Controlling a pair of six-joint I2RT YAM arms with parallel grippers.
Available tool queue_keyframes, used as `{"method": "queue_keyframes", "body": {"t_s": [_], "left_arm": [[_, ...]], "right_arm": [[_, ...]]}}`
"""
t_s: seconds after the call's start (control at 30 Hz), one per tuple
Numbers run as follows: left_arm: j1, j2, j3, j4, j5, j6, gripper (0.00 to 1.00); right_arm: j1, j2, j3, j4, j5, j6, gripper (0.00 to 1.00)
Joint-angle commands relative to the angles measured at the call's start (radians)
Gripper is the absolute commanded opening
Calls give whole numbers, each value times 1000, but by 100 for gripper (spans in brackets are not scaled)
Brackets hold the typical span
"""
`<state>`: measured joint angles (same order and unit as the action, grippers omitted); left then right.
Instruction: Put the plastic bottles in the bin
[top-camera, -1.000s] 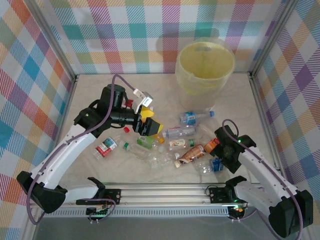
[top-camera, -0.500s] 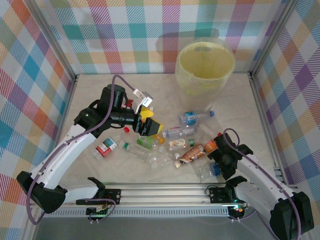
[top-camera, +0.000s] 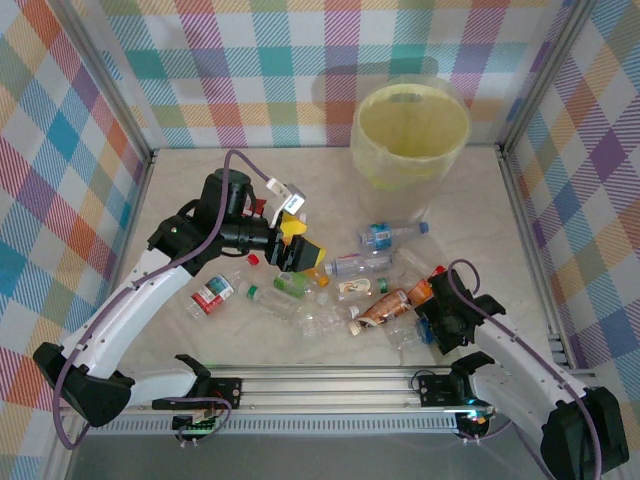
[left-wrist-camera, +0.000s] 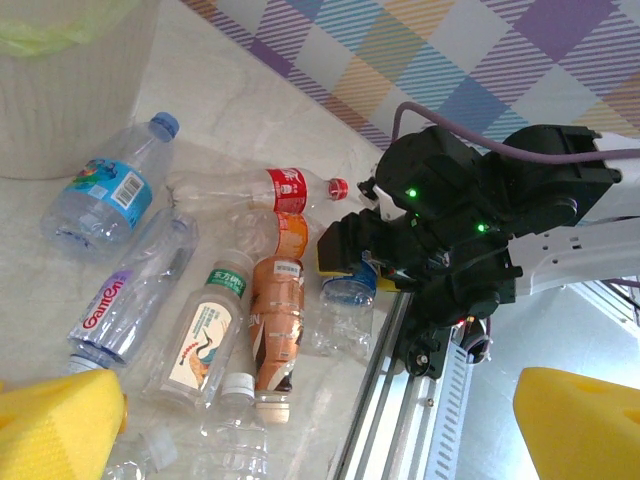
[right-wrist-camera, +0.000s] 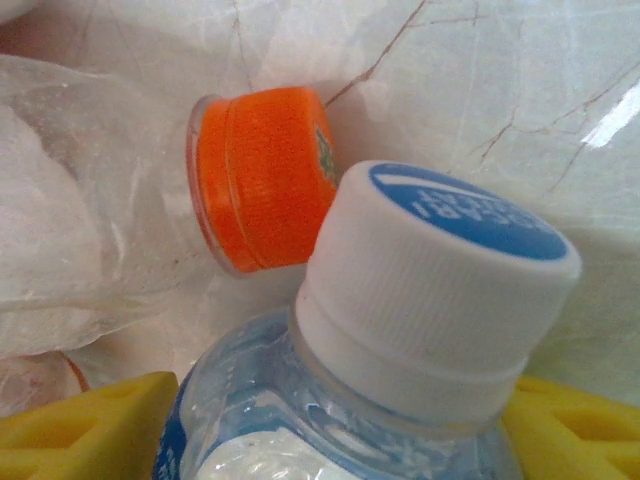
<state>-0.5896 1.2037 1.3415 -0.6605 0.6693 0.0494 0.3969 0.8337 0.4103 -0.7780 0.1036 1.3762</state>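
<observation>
Bottle (right-wrist-camera: 300, 390) with the white cap (right-wrist-camera: 440, 290) sits between my right tool's (right-wrist-camera: 330, 440) yellow pads (right-wrist-camera: 80, 430) — gripped or not, I cannot tell; I'd squeeze below the neck, then lift straight.

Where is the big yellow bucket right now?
In the top view the bin stands at the far edge of the table, right of centre, near the checked back wall and just beyond the blue-labelled bottle.

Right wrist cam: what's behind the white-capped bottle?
An orange cap on its side, crumpled clear plastic to its left, on the marbled table. The white-capped bottle covers the orange cap's lower right edge and the table beneath.
</observation>
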Motion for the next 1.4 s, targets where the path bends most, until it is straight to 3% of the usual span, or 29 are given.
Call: {"method": "queue_keyframes", "body": {"t_s": [0.0,0.47,0.7,1.03,1.37], "left_arm": [[-12,3,4,-19,5,10,100],[-12,12,3,-11,30,9,100],[-12,-6,-26,38,129,5,100],[-12,-70,-118,210,97,-59,100],[-12,-116,-200,345,19,-126,100]], "right_arm": [[6,-26,-7,1,11,4,71],[7,-224,35,-104,31,-158,63],[6,-242,147,-29,41,-382,63],[6,-138,373,167,6,-699,63],[6,55,704,209,39,-951,59]]}}
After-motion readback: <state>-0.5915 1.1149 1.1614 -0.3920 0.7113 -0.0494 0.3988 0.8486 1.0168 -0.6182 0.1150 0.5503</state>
